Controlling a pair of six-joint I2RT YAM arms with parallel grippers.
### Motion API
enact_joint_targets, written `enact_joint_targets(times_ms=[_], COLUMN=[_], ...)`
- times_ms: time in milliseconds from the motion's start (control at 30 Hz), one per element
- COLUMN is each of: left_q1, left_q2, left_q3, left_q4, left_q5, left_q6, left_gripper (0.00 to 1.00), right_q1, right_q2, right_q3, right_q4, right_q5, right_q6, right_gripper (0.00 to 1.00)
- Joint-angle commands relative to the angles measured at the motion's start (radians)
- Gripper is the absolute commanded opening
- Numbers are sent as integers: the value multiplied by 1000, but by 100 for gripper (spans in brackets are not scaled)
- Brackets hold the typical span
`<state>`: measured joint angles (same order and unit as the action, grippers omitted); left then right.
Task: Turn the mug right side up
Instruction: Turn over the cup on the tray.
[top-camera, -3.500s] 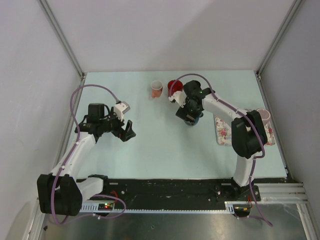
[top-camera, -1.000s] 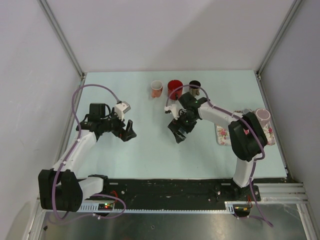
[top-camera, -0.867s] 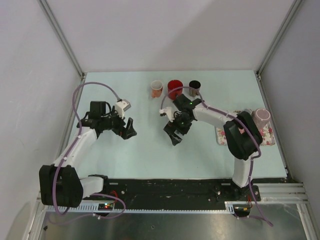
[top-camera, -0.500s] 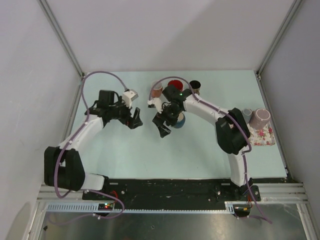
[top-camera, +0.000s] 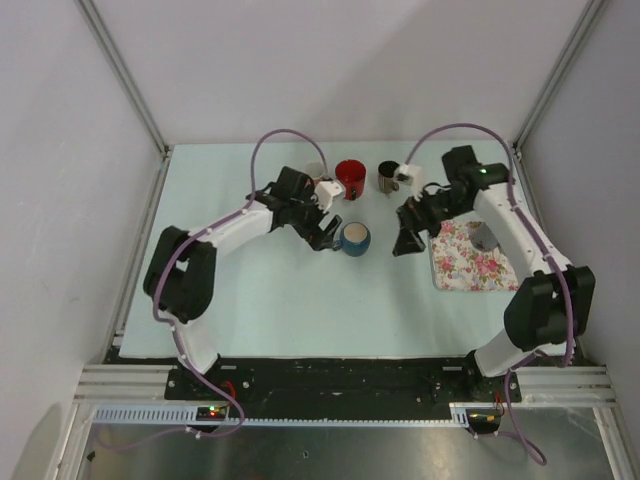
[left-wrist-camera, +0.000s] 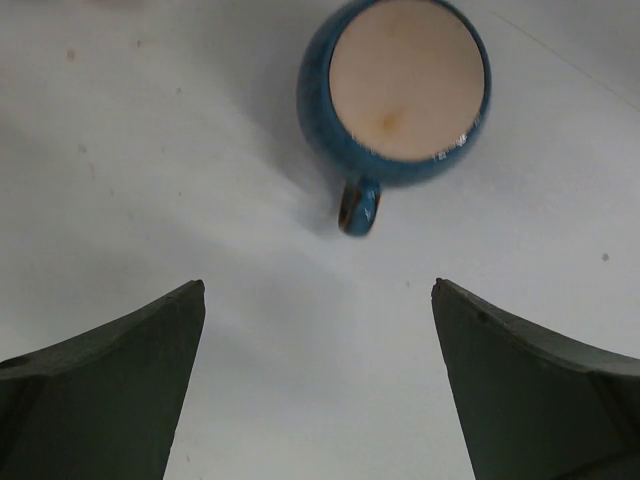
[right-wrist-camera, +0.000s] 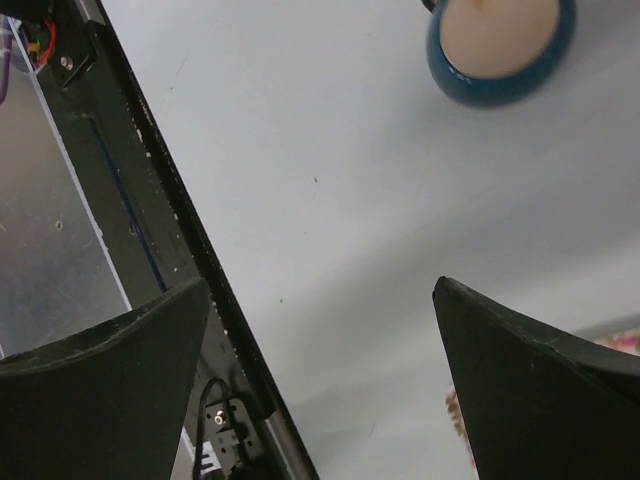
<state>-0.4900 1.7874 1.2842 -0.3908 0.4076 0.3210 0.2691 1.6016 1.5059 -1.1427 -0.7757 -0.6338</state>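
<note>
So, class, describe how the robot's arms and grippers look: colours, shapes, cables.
The left arm and right arm have white links, black joints and a looping purple cable. The left gripper and right gripper are black, with broad, dark, wedge-shaped fingers.

text: none legible | labels: none | numbers: none

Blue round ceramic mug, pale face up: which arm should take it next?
Left. The left end effector, open, sits beside the blue ceramic mug, whose handle points toward the gap between its fingers in the left wrist view. The right end effector, also open, stands farther off, by the floral mat.
</note>
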Motion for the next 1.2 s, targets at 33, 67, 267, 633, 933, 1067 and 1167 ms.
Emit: enact_joint_targets(times_ms=[33, 67, 267, 633, 933, 1067, 1167], left_q1=[-58, -64, -102, -118, -120, -122, -122], left_q2=[93, 105, 167, 238, 279, 278, 275], left_q3=[111, 120, 162, 210, 264, 272, 280], left_q4=[24, 23, 19, -16, -50, -50, -50], left_q5=[-104, -111, -131, -79, -70, -61, -52], left_q6=[59, 67, 101, 113, 102, 93, 72], left_gripper=[98, 98, 88, 66, 45, 32, 6], right_q1=[-141, -156, -193, -242, -261, -260, -257], right_q2=[-121, -138, -214, -214, -207, -193, -182], right_q3=[-64, -69, -99, -118, -127, -128, -129], right_q4=[-21, -21, -23, -19, -19, -19, -18], right_q5=[-167, -177, -212, -238, -255, -252, -256], right_q6=[-64, -70, -86, -85, -91, -92, -92], right_gripper=[100, 99, 99, 99, 100, 99, 99])
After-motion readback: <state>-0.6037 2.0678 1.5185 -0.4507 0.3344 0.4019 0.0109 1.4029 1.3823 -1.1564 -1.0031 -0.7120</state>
